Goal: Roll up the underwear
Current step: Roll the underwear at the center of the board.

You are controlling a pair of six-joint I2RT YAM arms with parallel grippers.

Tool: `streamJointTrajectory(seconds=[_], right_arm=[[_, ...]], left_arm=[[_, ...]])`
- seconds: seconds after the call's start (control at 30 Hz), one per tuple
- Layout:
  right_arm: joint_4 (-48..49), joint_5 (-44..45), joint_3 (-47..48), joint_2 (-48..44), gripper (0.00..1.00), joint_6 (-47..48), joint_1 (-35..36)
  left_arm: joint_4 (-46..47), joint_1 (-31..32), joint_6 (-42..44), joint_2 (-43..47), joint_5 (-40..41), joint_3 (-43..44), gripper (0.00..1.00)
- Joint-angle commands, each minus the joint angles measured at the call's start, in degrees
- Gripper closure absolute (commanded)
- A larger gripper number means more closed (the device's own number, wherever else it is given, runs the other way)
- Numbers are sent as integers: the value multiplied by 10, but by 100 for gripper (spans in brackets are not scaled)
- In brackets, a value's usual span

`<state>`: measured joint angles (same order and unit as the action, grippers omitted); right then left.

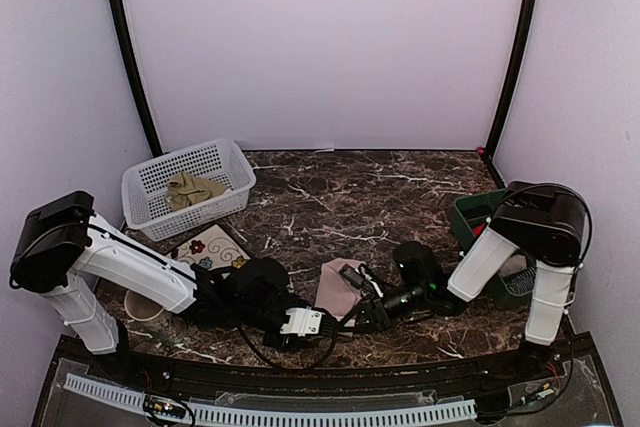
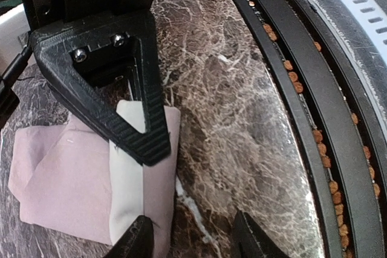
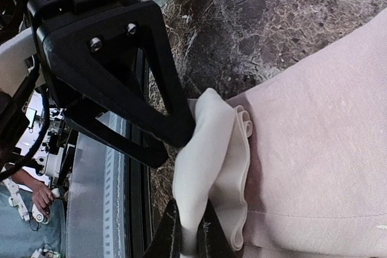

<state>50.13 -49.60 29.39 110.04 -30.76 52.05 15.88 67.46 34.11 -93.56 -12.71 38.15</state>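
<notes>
The dusty pink underwear lies flat near the table's front edge, and its cream waistband is bunched up at the near side. My right gripper is shut on a fold of that waistband and holds it up off the pink cloth. My left gripper is open beside it. One of its fingertips is over the cloth's edge, the other over bare marble. In the top view the two grippers meet at the cloth, left and right. The olive-khaki underwear lies in the basket.
A white basket stands at the back left and a green bin at the right. A flowered card and a small cup sit near the left arm. The black front rail runs close by the grippers.
</notes>
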Motion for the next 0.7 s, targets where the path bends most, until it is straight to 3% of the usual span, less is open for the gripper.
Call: streamJointTrajectory(seconds=[0.0,0.27,0.53,0.67], right_arm=[[-55,-5,1,26,100,-6,-4],[-137,3,15,16,100,24,-5],[-289,33,74,19,100,63,-7],[-302,39,73,17,100,65,-9]], left_arm=[[45,7,40,-19,34,27,52],[64,7,58,6,59,6,52],[61,7,69,-45,46,23,53],[61,7,71,-74,53,26,60]])
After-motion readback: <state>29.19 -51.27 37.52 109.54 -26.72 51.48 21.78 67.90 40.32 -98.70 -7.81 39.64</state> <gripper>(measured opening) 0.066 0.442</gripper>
